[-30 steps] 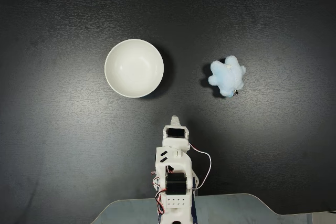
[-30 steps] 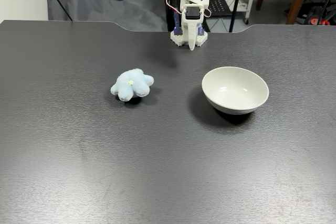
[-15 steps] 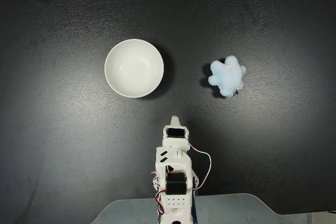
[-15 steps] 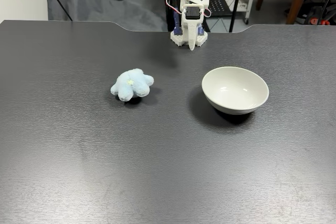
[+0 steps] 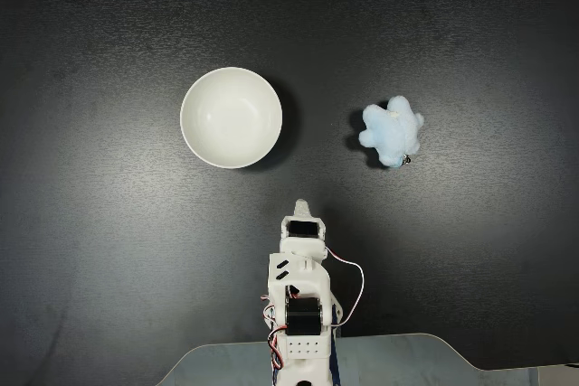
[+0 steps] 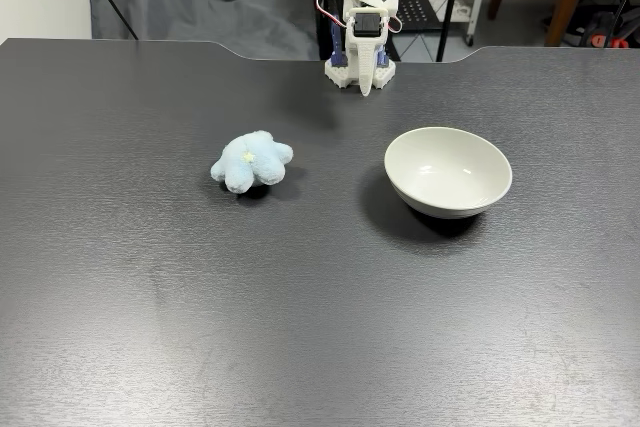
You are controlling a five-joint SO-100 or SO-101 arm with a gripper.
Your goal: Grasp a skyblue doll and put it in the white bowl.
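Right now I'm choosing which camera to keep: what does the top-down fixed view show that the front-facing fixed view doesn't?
Top-down alone: the skyblue doll's small metal ring at its lower right edge, and the white bowl's full round outline. Front-facing alone: the bowl's outer side wall, a pale mark on the doll, and grey cloth and furniture legs behind the table. Both: doll and bowl apart, bowl empty, arm folded at its base with the gripper pointing down.

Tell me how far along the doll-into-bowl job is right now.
Nothing looks done yet. The blue doll lies on the table, apart from the white bowl, which is empty. The gripper is folded at the arm's base, holding nothing. Reaching, grasping and dropping it in all remain.
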